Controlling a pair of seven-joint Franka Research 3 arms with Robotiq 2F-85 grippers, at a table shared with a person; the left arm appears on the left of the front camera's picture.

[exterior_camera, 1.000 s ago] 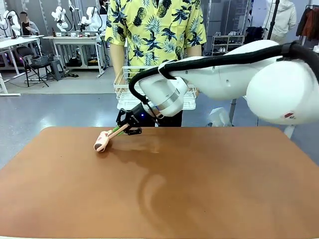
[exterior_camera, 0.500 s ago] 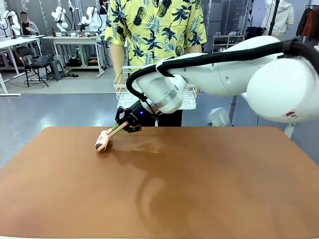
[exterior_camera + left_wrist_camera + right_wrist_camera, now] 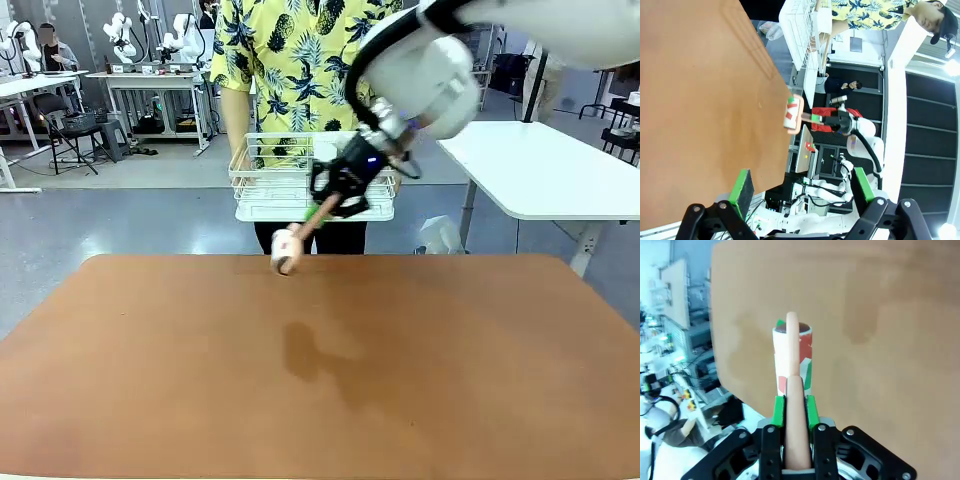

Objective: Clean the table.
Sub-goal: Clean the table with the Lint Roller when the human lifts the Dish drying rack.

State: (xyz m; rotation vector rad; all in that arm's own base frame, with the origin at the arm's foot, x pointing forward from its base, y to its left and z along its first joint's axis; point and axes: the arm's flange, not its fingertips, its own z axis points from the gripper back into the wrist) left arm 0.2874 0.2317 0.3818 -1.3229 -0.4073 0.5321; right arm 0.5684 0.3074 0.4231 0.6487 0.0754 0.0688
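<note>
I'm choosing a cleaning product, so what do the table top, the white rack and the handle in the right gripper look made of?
The table is likely laminate or coated board: reddish-brown, matte, with soft shadows and no visible grain. The rack looks like thin wire with a white coating, in an open grid. The roller handle is probably plastic: smooth, even peach colour, clamped between the jaws of the right gripper.

Table — reddish-brown matte top, smooth, rounded far corners, spanning nearly the full width of the front view. A soft dark shadow falls on it, slightly left of centre. Left wrist view catches the same top turned sideways — right wrist view its edge and one rounded corner.
</note>
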